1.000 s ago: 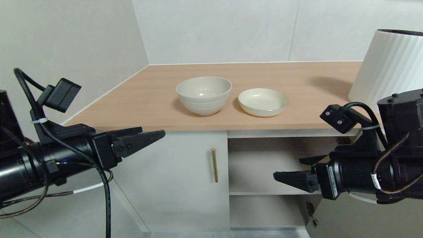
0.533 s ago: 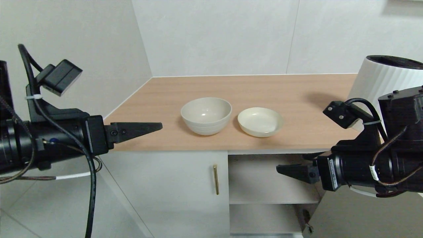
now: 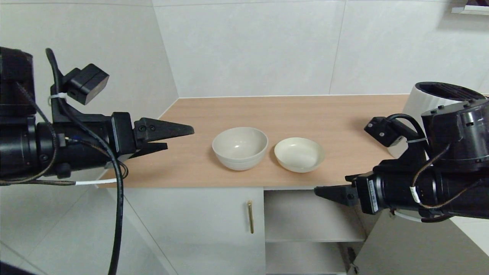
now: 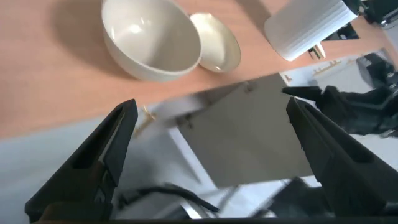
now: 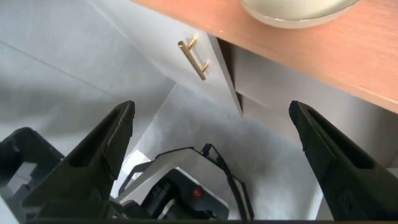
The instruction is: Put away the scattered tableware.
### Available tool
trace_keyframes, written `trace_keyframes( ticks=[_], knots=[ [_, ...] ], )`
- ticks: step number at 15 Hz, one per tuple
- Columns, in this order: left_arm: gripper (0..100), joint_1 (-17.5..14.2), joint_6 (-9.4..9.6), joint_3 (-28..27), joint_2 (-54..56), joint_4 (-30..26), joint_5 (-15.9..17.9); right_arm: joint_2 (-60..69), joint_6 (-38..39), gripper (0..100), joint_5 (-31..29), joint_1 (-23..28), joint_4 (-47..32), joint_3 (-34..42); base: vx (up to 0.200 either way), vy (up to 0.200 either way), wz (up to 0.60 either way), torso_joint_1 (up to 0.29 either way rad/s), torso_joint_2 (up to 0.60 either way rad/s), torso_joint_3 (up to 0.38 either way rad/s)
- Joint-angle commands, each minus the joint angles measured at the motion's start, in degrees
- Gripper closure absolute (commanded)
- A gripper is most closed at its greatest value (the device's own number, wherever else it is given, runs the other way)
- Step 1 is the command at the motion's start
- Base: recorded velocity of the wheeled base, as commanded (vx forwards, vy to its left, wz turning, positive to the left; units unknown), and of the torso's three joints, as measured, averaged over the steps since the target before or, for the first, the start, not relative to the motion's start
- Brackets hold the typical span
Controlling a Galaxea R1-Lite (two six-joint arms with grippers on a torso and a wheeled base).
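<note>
A deep cream bowl (image 3: 240, 148) and a shallow cream dish (image 3: 299, 154) sit side by side near the front of the wooden counter (image 3: 290, 114). My left gripper (image 3: 179, 138) hovers open over the counter's left end, a short way left of the bowl. From the left wrist view the bowl (image 4: 152, 40) and dish (image 4: 217, 40) lie beyond the open left gripper (image 4: 211, 104). My right gripper (image 3: 330, 185) is held just below the counter's front edge, under and right of the dish. Its wrist view shows the right gripper (image 5: 211, 107) open, with the dish's underside (image 5: 298, 9) above.
A tall white ribbed container (image 3: 439, 95) stands at the counter's right end. Below the counter, the left cabinet door with a brass handle (image 3: 250, 216) is shut. The right compartment (image 3: 305, 217) is open, with a shelf inside. Tiled walls close off the back and left.
The whole head view has shifted. Relative to the counter, my left gripper stayed at about the same height. My right gripper stayed just below the counter's edge. Bowl and dish stayed put.
</note>
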State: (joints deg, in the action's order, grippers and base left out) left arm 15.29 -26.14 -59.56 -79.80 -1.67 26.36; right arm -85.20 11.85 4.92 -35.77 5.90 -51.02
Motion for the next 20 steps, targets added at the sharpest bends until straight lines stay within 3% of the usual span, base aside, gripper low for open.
trace_keyframes(
  ticks=[1,3,9,12,13,17,20],
  knots=[
    [0,0.3,-2.08,-3.8,-3.0,-3.7,0.0,-4.0,1.4,0,-4.8,0.0,-0.9,-4.4,0.0,0.0,0.0,0.0,0.0,0.0],
    [0,0.9,-5.68,-5.2,-5.9,-4.8,0.0,-9.8,7.7,0,-14.9,-0.2,-3.4,-10.2,0.0,0.0,0.0,0.0,0.0,0.0],
    [0,3.9,-16.67,-9.2,-14.0,-4.4,-4.9,-16.9,14.4,0,-22.6,3.0,-4.1,-17.1,0.0,0.0,0.0,0.0,0.0,0.0],
    [0,4.7,-19.3,-11.4,-17.0,-4.4,-8.9,-17.5,14.5,0,-22.9,3.7,-4.1,-17.7,0.0,0.0,0.0,0.0,0.0,0.0],
    [0,5.1,-20.36,-12.8,-19.4,-4.4,-12.3,-17.5,14.6,0,-22.9,3.7,-4.1,-17.7,0.0,0.0,0.0,0.0,0.0,0.0],
    [0,5.5,-22.99,-14.2,-24.7,-3.2,-13.9,-17.5,15.7,0,-22.8,3.7,-4.1,-17.9,0.0,0.0,0.0,0.0,0.0,0.0],
    [0,5.5,-24.4,-14.3,-28.2,0.4,-18.1,-17.5,15.6,0,-22.8,3.7,-4.1,-17.8,0.0,0.0,0.0,0.0,0.0,0.0]
  ],
)
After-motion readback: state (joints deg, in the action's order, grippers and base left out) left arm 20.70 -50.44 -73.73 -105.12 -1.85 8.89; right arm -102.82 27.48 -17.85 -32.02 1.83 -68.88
